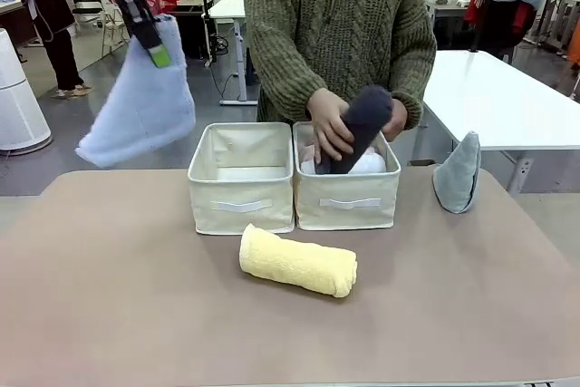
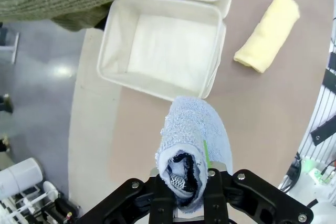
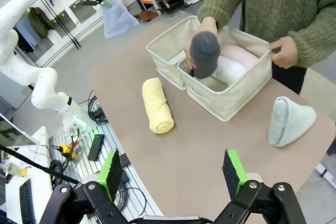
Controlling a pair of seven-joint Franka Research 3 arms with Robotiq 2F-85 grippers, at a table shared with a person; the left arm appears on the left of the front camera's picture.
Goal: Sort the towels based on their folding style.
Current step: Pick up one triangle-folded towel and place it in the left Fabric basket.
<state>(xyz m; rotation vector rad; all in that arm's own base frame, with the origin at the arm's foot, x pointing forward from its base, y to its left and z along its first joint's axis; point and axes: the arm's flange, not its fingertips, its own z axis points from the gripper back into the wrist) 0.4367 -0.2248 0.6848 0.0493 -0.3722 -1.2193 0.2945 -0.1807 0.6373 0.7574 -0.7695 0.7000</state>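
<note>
Your left gripper [image 1: 156, 47], upper left, pinches the light blue towel [image 1: 140, 111] clear of the table, likely bound for the empty left bin [image 1: 240, 189]. Rolled towels [image 1: 370, 163] occupy the right bin [image 1: 349, 189]. Your right gripper [image 3: 173, 174] gapes wide, idle.

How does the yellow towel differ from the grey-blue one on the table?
The yellow towel is a rolled cylinder lying on its side; the grey-blue towel is cone-folded, point up. Yellow lies in front of the bins, grey-blue to their right. Both rest on the table.
</note>
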